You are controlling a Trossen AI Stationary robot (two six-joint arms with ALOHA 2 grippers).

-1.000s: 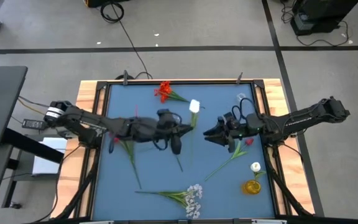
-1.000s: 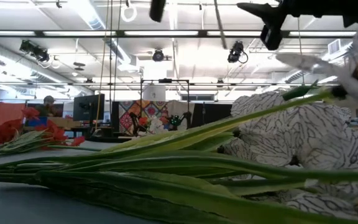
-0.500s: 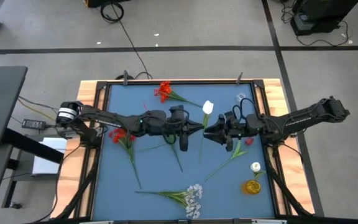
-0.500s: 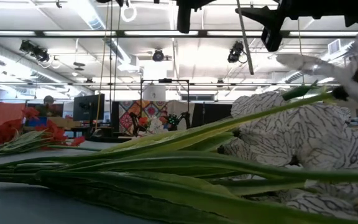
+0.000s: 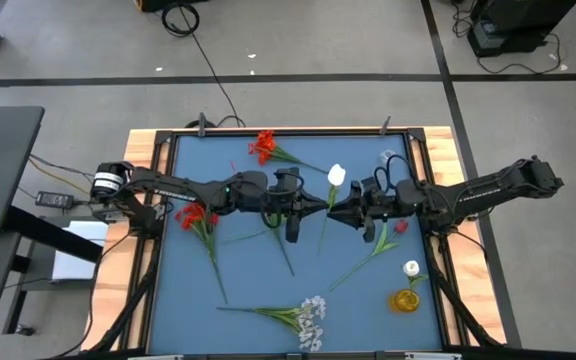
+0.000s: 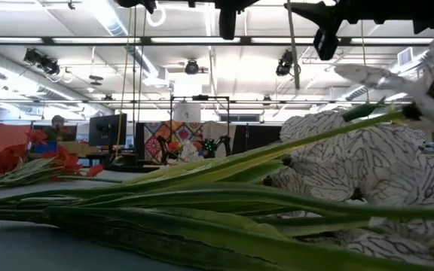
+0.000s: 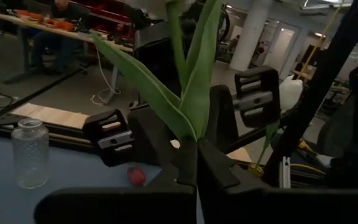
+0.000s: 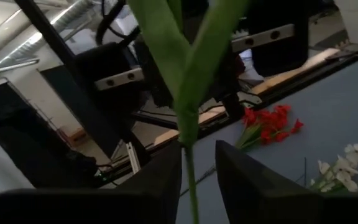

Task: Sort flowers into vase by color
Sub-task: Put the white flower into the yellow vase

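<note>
My left gripper reaches in from the table's left, above the middle, and is shut on a white-bud flower. The flower's green stem hangs clear of the table. My right gripper faces it from the right, open. Its two fingers stand on either side of the same stem, just below the leaves. I cannot tell whether they touch it. A yellow vase holding a white bud stands near the right edge. A clear glass vase stands at the far right. My left gripper pinches the flower's stem between its two fingers, right below the point where the long leaves branch off. The fingers come level from the table's left and lie across the stem. The flower is lifted clear and stands tilted with the bloom up.
On the blue mat lie a red flower at the far edge and another red one at the left. A dark red bud on its stem lies at the right. A spray of tiny white blossoms lies by the near edge.
My left gripper has carried the white-bud flower toward the table's right, up to my right gripper. It has rolled a little as it went. The stem now stands between my right gripper's fingers. The flower has stayed clear of the table.
</note>
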